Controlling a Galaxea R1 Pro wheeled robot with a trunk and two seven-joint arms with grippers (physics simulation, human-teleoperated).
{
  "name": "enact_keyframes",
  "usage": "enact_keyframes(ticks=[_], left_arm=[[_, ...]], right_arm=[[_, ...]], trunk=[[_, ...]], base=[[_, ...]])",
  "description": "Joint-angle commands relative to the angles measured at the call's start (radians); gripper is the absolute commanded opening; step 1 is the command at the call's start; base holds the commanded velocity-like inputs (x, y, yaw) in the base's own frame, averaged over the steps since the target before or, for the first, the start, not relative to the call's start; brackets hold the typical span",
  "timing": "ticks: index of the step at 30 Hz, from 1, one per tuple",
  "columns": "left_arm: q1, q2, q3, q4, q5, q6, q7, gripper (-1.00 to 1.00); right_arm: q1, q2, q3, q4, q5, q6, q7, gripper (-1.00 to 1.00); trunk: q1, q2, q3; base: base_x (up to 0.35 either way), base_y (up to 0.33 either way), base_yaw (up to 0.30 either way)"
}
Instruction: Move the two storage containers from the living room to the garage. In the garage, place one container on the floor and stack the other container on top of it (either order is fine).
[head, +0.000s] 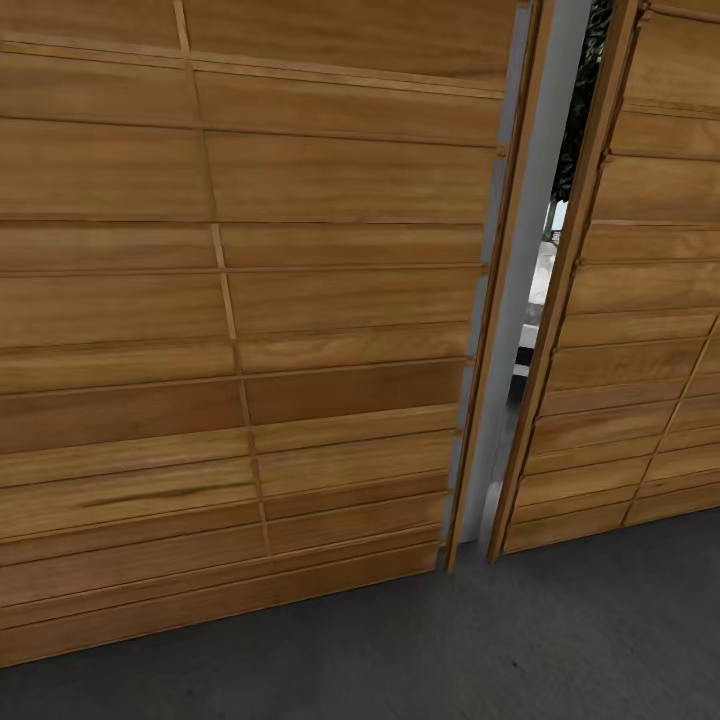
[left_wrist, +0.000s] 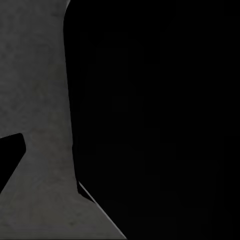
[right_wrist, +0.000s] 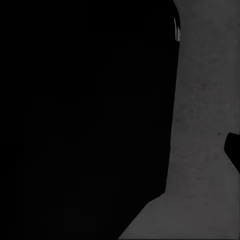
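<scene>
Ahead, two slatted doors (head: 240, 330) (gap between), concrete floor (head: 560, 640)

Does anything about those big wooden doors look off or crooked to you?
Yes. The two slatted wooden doors do not meet: a narrow gap runs between them, showing a pale grey post and a sliver of outdoors. The right door looks angled, as if ajar. The concrete floor looks unmarked.

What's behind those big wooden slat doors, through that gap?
Through the gap between the left slat door and right slat door, slivers show: dark foliage up high, pale blurry shapes lower down. Too narrow to identify. The doors cover the rest. Grey concrete floor lies below.
</scene>
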Motion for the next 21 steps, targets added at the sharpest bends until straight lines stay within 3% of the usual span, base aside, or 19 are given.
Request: enact_keyframes(ticks=[1,10,13,21], left_arm=[[0.006,-0.006,0.001,-0.002,-0.001,-0.004,-0.002,1.00],[0.038,-0.056,0.002,-0.002,-0.002,-0.006,-0.002,1.00],[0.038,-0.073,0.002,-0.002,-0.002,-0.006,-0.002,1.00],[0.038,-0.075,0.002,-0.002,-0.002,-0.006,-0.002,1.00]], right_arm=[[-0.006,0.006,0.001,-0.001,0.001,-0.004,-0.001,1.00],[-0.057,0.056,0.001,-0.002,0.002,0.004,-0.002,1.00],[-0.070,0.058,0.001,-0.002,0.002,0.003,-0.002,1.00],[-0.071,0.058,-0.001,-0.002,0.002,0.003,-0.002,1.00]], trunk=[[0.000,0.000,0.000],[0.000,0.000,0.000],[0.000,0.000,0.000],[0.000,0.000,0.000]], base=[[0.000,0.000,0.000],[0.000,0.000,0.000],[0.000,0.000,0.000],[0.000,0.000,0.000]])
